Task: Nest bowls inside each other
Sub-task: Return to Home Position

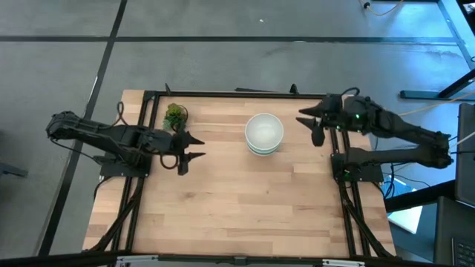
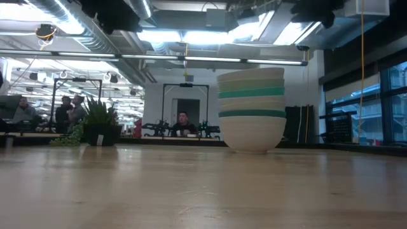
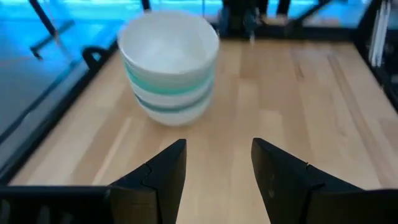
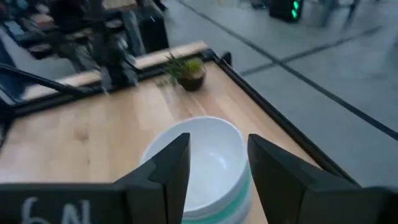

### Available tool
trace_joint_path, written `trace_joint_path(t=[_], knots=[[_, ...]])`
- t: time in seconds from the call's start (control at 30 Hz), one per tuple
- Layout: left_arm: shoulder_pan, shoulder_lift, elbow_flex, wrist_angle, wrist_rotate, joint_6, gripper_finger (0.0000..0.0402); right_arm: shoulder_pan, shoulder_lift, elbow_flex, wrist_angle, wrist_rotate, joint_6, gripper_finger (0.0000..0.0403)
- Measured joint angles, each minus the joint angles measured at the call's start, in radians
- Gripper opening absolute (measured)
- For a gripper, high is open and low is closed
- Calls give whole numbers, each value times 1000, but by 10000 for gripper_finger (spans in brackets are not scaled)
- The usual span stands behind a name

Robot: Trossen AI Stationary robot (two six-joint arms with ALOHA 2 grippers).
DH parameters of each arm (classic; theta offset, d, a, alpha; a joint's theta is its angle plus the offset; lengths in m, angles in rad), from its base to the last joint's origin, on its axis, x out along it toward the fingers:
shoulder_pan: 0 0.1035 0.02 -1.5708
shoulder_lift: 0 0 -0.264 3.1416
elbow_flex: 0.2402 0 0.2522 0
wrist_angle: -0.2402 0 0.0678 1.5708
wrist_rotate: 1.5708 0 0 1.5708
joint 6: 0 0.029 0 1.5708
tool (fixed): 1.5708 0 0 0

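While both arms hang back at opposite sides of the counter (image 1: 245, 215), the bowls (image 1: 264, 133) stand nested in a single stack between the two claws. The stack is nearer the right claw (image 1: 306, 121) than the left claw (image 1: 199, 147).

The left claw has its fingers spread with nothing between them. The stack lies ahead of it and a little to one side, well apart, with bare wood in between. The right claw is also spread and empty. Its wrist view looks down past its fingers (image 4: 168, 168) into the top white bowl, which is close in front of it.

From counter level the stack (image 2: 252, 108) shows a white bowl at the bottom. Above it are a dark green rim, pale rims, a teal band and a mint band, and white on top.

A small potted plant (image 1: 175, 116) stands near the left claw, off to its side by the counter's far edge, and well apart from the bowls. A dark frame rail (image 1: 223, 93) runs along that far edge and down both sides behind each claw. On the near side of both claws a wide stretch of bare wood reaches to the near edge.

Beyond the counter, people (image 2: 183, 122) sit in the room, far behind the stack.
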Motion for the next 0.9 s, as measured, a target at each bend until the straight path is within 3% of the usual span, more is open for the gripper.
trace_joint_path(t=[0.27,0.63,0.9], knots=[[54,-146,-100,55,-57,0,176,26,-172,-257,170,2,20,162],[120,-300,-347,323,-52,47,176,23,-356,-569,501,-24,-25,162],[247,-310,-385,350,11,76,176,23,-411,-629,524,140,-29,162]])
